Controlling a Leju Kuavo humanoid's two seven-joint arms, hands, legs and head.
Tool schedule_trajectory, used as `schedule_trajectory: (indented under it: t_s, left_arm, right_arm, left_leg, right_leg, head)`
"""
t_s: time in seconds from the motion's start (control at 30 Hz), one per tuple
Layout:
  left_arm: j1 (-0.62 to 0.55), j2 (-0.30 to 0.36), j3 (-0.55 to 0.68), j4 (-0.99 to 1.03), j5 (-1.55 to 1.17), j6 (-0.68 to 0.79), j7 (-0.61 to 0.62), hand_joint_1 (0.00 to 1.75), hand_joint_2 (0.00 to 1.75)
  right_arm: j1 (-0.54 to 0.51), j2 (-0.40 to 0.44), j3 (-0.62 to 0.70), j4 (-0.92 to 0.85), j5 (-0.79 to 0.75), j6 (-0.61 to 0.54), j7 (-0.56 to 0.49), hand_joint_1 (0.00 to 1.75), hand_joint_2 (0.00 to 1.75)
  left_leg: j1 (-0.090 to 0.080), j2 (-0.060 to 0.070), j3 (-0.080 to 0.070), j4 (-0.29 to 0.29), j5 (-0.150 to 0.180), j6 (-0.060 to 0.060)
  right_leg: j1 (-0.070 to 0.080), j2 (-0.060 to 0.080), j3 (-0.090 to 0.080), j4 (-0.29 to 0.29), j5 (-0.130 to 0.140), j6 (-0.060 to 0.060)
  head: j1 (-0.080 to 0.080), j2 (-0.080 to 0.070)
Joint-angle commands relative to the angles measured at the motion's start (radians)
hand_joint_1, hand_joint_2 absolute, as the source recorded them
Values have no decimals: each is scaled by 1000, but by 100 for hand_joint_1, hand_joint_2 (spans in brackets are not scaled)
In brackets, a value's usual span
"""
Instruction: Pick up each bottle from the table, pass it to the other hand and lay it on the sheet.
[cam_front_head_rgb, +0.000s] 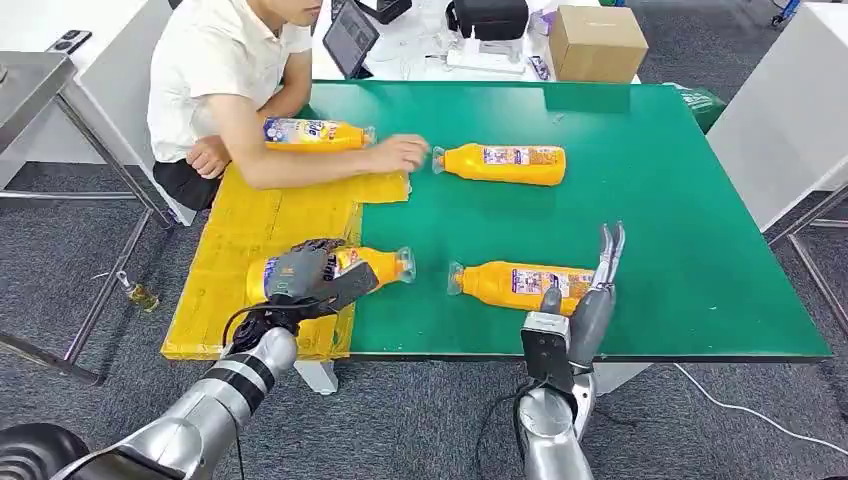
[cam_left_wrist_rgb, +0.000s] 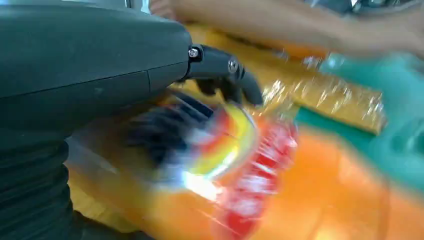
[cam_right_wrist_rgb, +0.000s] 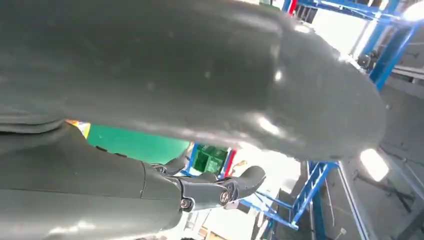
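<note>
Head view: my left hand (cam_front_head_rgb: 310, 275) sits over the near bottle (cam_front_head_rgb: 385, 265) on the yellow sheet (cam_front_head_rgb: 250, 225), fingers curled across its labelled body, cap end poking out beyond the hand toward the green table (cam_front_head_rgb: 700, 200). In the left wrist view the fingers (cam_left_wrist_rgb: 240, 82) lie against that bottle's label (cam_left_wrist_rgb: 235, 160); the picture is blurred, so I can't tell whether the grip is firm. My right hand (cam_front_head_rgb: 590, 295) stands upright, holding nothing, fingers straight and apart, just in front of a second bottle (cam_front_head_rgb: 510, 283) lying on the green. Beyond both hands, a person's hand (cam_front_head_rgb: 400, 152) rests near a third bottle (cam_front_head_rgb: 505, 163); a fourth bottle (cam_front_head_rgb: 315, 133) lies behind their forearm at the sheet's far edge.
</note>
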Motion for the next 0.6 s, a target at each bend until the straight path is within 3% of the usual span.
schedule_trajectory:
  t_s: [0.03, 0.13, 0.27, 0.4, 0.47, 0.6]
  left_arm:
    - [-53, 3, 15, 132, 25, -104, -30, 0, 175]
    - [-35, 3, 49, 117, 112, -222, -86, 0, 175]
    - [6, 4, 59, 72, 167, -225, -138, 0, 175]
    - [52, 13, -6, 0, 141, -181, -149, 0, 175]
    - [73, 18, -25, -38, 138, -175, -152, 0, 175]
    - [140, 18, -42, -161, 170, -83, -194, 0, 175]
  right_arm:
    - [-43, -54, 13, 126, -4, 1, -2, 0, 0]
    - [-45, -65, 14, 138, -14, 1, -2, 0, 0]
    - [-48, -69, 11, 146, -15, 1, -2, 0, 0]
    - [-38, -71, 1, 140, -12, 1, -2, 0, 0]
    - [-36, -74, 1, 143, -12, 1, -2, 0, 0]
    - [-26, -74, -12, 143, 0, 1, -2, 0, 0]
  left_leg:
    - [1, 1, 5, -1, -1, 1]
    - [0, 2, 4, -1, -1, 1]
    - [0, 2, 6, -1, -2, 1]
    - [0, 0, 4, -1, -1, 1]
    - [0, 2, 10, -2, -3, 2]
    - [0, 0, 5, -1, -1, 1]
  right_leg:
    - [1, 0, 5, -2, -1, -2]
    - [1, 1, 4, -2, 0, -2]
    - [1, 1, 6, -2, -1, -2]
    - [0, 0, 5, -2, 0, -1]
    - [2, 1, 11, -4, -1, -4]
    - [0, -1, 6, -2, -1, -2]
  head:
    - [0, 0]
    - [0, 0]
    - [0, 0]
    - [0, 0]
    - [0, 0]
    - [0, 0]
